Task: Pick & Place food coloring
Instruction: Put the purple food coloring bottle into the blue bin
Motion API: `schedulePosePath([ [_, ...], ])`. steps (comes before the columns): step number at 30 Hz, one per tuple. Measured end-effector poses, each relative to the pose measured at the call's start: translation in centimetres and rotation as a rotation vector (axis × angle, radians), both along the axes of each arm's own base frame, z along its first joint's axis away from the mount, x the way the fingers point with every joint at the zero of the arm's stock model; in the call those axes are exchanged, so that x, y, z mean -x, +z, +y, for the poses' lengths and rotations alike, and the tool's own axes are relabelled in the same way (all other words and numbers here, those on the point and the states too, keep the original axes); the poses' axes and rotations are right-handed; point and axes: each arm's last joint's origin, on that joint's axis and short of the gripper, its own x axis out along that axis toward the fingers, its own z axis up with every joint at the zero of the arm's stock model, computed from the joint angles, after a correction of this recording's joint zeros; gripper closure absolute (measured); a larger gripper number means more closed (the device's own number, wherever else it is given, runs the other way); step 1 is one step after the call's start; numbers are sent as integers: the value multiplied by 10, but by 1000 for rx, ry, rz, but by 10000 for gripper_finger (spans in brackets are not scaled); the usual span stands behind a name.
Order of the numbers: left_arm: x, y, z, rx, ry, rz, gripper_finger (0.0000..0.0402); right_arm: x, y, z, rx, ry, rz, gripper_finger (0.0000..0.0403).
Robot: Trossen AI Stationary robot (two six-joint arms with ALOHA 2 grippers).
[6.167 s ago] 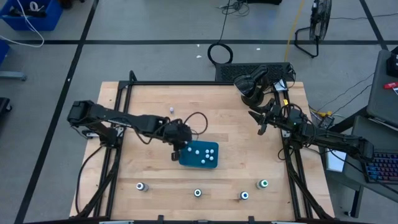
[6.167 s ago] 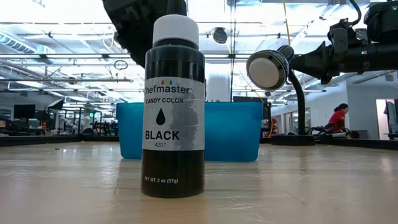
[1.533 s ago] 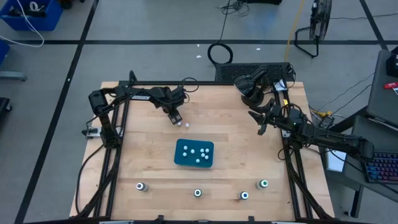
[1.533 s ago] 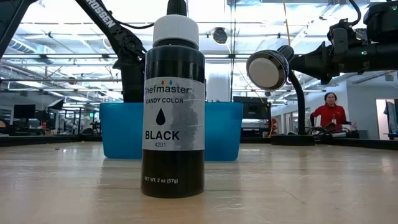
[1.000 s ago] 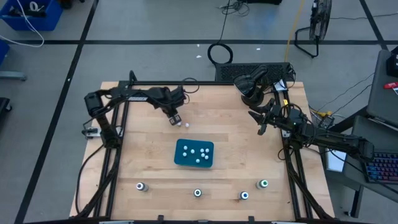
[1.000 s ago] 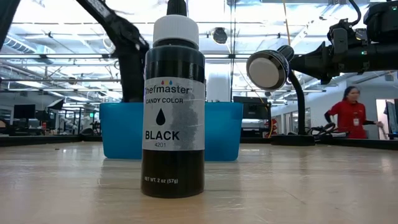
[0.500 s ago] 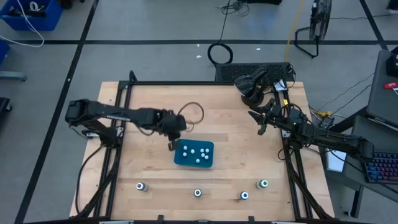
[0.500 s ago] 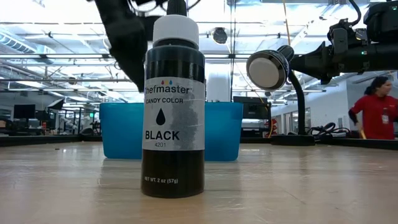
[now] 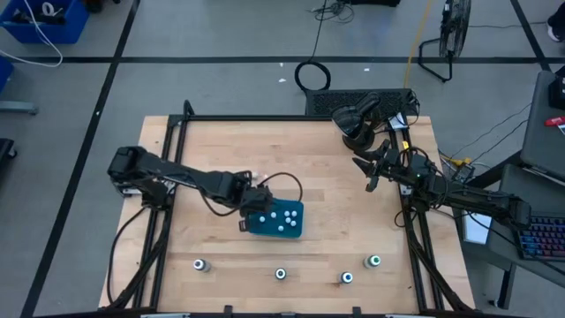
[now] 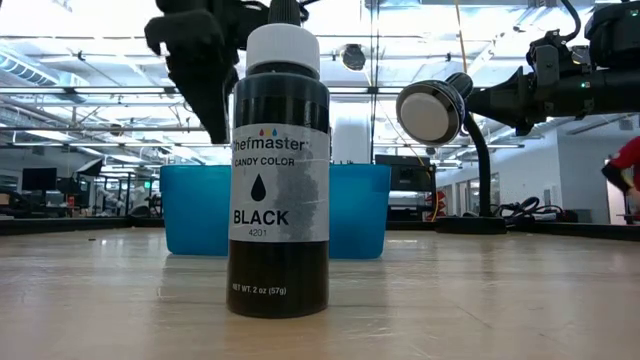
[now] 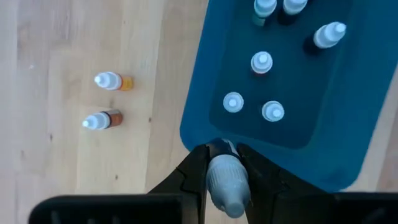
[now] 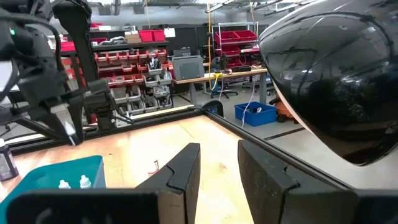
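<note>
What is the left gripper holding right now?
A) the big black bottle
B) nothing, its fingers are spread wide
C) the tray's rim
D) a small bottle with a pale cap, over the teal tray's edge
D: the left gripper is shut on a small bottle, poised at the teal tray edge.

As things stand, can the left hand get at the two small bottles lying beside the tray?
Probably not yet: the left hand is shut on a small bottle over the tray edge. Path to the two loose bottles looks free.

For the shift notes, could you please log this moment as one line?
left end effector: shut on bottle, at tray edge | right end effector: idle, table's far right | tray: several bottles
</note>
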Motion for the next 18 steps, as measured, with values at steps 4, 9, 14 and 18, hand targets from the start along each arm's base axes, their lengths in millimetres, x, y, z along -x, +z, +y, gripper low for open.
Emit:
schedulePosePath([
  [4,-10,-6,5,6,-1,-36,333,0,0,0,0,0,0,303],
  [9,-27,-19,16,73,-31,-72,333,0,0,0,0,0,0,303],
  [14,-37,-40,22,95,-71,-25,333,0,0,0,0,0,0,303],
  [18,-41,-50,24,105,-84,-5,333,0,0,0,0,0,0,303],
])
